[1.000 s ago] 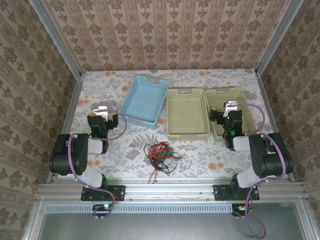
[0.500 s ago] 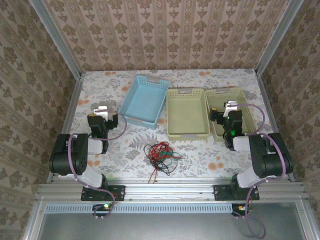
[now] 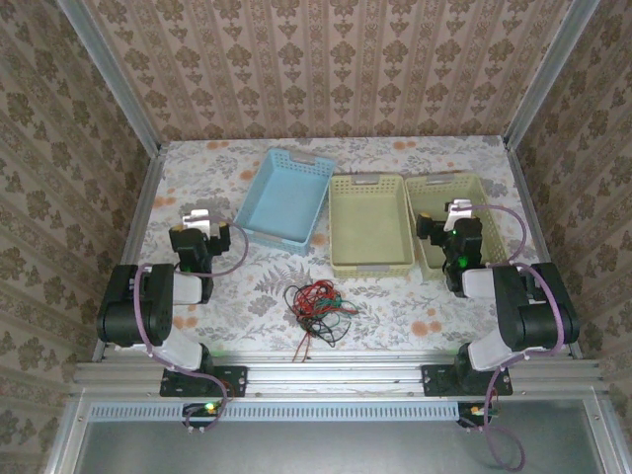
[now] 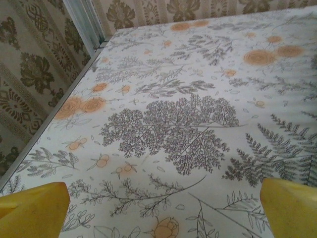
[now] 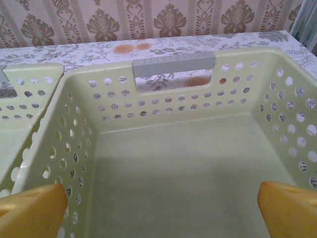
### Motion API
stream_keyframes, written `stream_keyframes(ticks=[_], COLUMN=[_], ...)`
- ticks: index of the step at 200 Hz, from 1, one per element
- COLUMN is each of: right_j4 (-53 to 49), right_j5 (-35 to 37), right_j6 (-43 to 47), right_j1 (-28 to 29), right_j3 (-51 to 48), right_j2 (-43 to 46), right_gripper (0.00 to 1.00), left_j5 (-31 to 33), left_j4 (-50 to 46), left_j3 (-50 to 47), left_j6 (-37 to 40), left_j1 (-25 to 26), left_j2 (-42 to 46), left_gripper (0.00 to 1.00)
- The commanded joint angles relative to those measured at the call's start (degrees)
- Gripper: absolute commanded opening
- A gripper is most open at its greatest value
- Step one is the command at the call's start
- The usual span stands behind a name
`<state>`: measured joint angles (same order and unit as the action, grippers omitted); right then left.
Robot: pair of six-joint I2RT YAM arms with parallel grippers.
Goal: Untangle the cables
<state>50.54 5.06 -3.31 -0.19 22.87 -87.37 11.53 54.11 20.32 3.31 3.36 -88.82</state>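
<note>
Cables (image 3: 318, 308), red, black and green, lie in one loose knot on the table (image 3: 405, 308), close to its near edge and roughly midway between the two arm bases. The strands cross over one another in a small heap, and one red strand trails out of it toward the near edge. Neither claw touches the heap, and both are well apart from it.

Beyond the cables stand three perforated baskets in a row. A pale blue basket (image 3: 286, 197) sits turned at an angle on the left. A yellow-green basket (image 3: 370, 225) sits in the middle, straight behind the knot. A second yellow-green basket (image 3: 441, 182), just beside the middle one, sits on the right and has a grey handle (image 5: 173, 64) on its far wall.

The left claw (image 3: 200, 216) hangs over the floral table surface to the left of the blue basket. In the left wrist view its yellow fingertips (image 4: 33, 209) stand wide apart at the bottom corners, with nothing between them. The right claw (image 3: 458, 208) hangs over the right-hand basket, and the right wrist view looks down into it. Its yellow fingertips (image 5: 30, 212) are spread just as wide and grip nothing
</note>
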Motion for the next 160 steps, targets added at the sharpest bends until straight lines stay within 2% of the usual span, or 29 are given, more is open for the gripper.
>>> stream_keyframes(ticks=[1, 19, 27, 39, 62, 71, 88, 102, 118, 132, 144, 160], right_j4=[-0.8, -8.9, -17.9, -32.4, -41.1, -43.7, -48.0, -50.9, -53.9, -56.2, -56.9, -56.1], right_j5=[-0.9, 3.6, 6.2, 11.0, 14.3, 14.7, 12.7, 9.1, 4.2, 4.2, 6.8, 8.0], right_j6=[-0.5, -2.0, -4.1, -7.2, -9.3, -9.8, -9.2, -7.2, -5.0, -5.6, -8.4, -12.7], right_j1=[-0.2, -0.2, -0.2, -0.3, 1.2, 2.9, 9.1, 17.4, 27.3, 34.8, 38.5, 39.7], right_j3=[-0.1, 2.2, 5.2, 10.9, 15.1, 16.1, 17.3, 17.6, 17.6, 17.7, 17.3, 15.3], right_j2=[0.4, 4.9, 7.2, 10.7, 14.9, 17.1, 20.5, 21.7, 21.0, 19.7, 19.3, 21.1], right_gripper=[1.0, 1.0, 1.0, 1.0, 1.0, 1.0, 1.0, 1.0, 1.0, 1.0, 1.0, 1.0], left_j5=[4.6, 9.6, 10.1, 12.9, 7.0, 6.7, 7.6, 8.0, 3.0, -1.9, -6.2, -11.2], left_j4=[-10.4, -24.3, -27.7, -33.0, -45.1, -46.7, -44.8, -44.5, -42.7, -43.1, -45.0, -46.8], left_j3=[4.1, 8.7, 9.6, 10.1, 10.1, 8.8, 5.7, 5.0, 5.4, 7.0, 9.1, 11.0], left_j6=[2.5, 2.2, 1.5, -4.5, -18.5, -22.5, -25.8, -29.1, -31.3, -31.7, -31.2, -30.7], left_j1=[3.3, 6.6, 8.0, 10.5, 13.9, 17.2, 26.6, 32.5, 36.5, 39.6, 41.6, 43.1], left_j2=[7.0, 15.2, 18.3, 23.0, 29.9, 31.4, 32.4, 31.1, 28.0, 25.1, 23.2, 22.3], left_gripper=[1.0, 1.0, 1.0, 1.0, 1.0, 1.0, 1.0, 1.0, 1.0, 1.0, 1.0, 1.0])
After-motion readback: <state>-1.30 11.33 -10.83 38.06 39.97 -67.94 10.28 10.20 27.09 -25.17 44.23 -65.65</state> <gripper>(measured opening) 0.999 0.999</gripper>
